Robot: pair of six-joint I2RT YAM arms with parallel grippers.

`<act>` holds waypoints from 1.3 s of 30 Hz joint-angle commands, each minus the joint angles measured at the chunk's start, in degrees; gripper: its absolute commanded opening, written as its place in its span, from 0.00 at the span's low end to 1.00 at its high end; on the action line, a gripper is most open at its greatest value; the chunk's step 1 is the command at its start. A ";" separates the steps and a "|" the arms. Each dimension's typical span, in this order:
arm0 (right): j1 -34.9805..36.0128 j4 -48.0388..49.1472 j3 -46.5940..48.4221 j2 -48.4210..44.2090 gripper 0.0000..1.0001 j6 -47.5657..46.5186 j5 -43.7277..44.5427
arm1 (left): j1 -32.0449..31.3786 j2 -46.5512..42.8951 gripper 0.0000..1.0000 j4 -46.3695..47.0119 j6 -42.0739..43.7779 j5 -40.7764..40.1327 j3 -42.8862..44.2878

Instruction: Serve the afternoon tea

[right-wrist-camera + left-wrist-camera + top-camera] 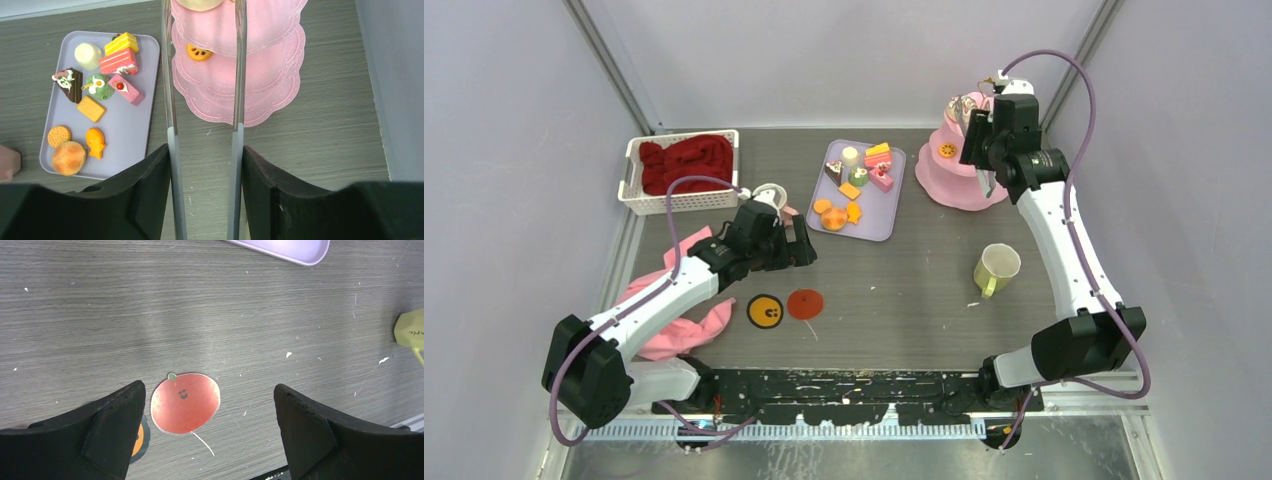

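Several toy cakes and cookies (95, 85) lie on the lilac tray (131, 131), which also shows from above (881, 216). My right gripper (205, 150) holds long metal tweezers (170, 100), above the pink tiered stand (260, 95). The tweezer tips flank a pale round piece (200, 4) on the top tier; whether they touch it I cannot tell. An orange round piece (199, 52) sits on a lower tier. My left gripper (209, 390) hangs open and empty over a red coaster (185, 402). A green-yellow mug (996, 268) stands at the right, a pink mug (769, 194) behind my left gripper (799, 246).
A white basket with the red cloth (686, 163) stands at the back left. A pink cloth (679, 312) lies under the left arm. An orange coaster (765, 311) sits beside the red one (805, 303). Grey walls close in on both sides.
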 commanded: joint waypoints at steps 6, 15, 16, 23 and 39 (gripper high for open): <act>-0.23 0.20 0.04 -7.50 0.56 1.02 0.58 | 0.38 -0.87 0.99 2.26 -0.08 0.77 1.00; 4.73 -4.29 -5.50 -17.93 0.53 0.58 -2.60 | 0.84 -0.29 0.98 1.47 0.16 0.75 2.52; 7.64 -4.77 -6.12 -18.16 0.53 0.95 -1.05 | 1.06 -0.18 0.99 1.06 0.16 0.92 2.68; 25.67 -4.09 -12.93 -13.38 0.52 2.31 4.13 | 3.66 -1.60 0.98 -1.61 0.21 0.83 3.01; 20.90 9.96 -9.76 9.65 0.51 -1.49 7.16 | 3.90 -4.05 0.98 -1.19 -1.13 1.34 -0.33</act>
